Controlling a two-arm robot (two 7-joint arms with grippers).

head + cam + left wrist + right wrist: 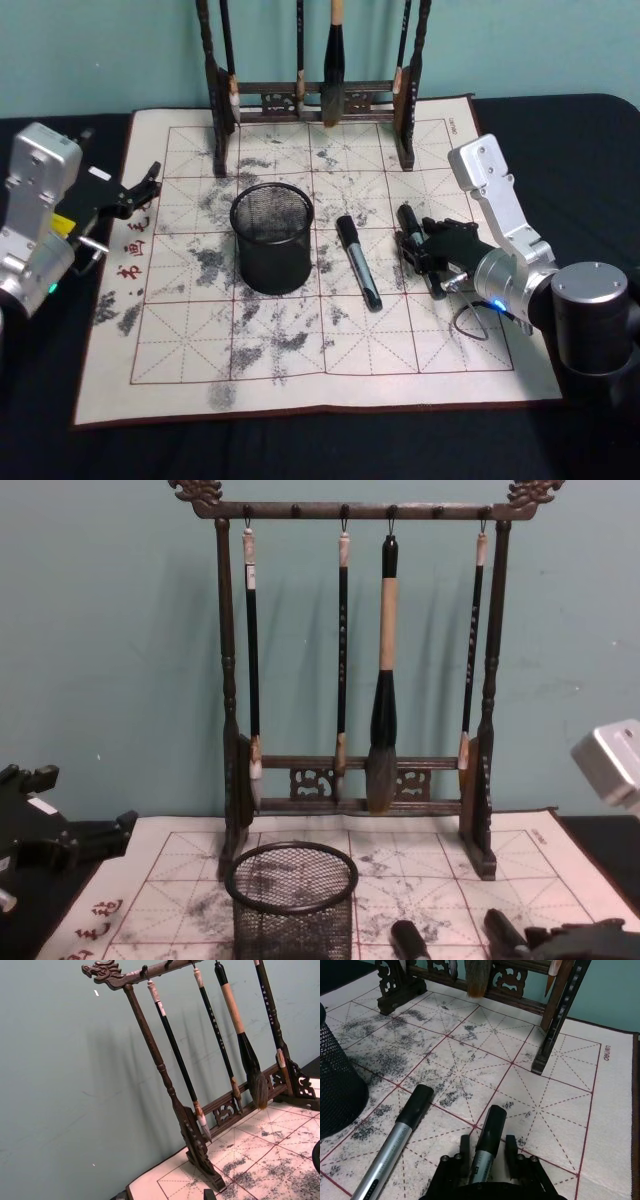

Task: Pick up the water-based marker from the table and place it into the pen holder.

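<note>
Two black-capped grey markers lie on the inked practice mat (300, 380). One marker (358, 262) lies free just right of the pen holder (272, 237), a round black mesh cup standing upright. The other marker (486, 1141) rests on the mat between the fingers (511, 1149) of my right gripper (487, 1142), which straddle its barrel with small gaps on each side. From the head view, that right gripper (417, 247) sits low over the marker (408, 222), open. My left gripper (143, 188) hovers open at the mat's left edge, far from both markers.
A tall dark wooden brush rack (310, 100) with several hanging brushes stands along the mat's back edge, close behind the holder. Black tablecloth (580, 130) surrounds the mat. A thin cable (470, 322) loops by my right wrist.
</note>
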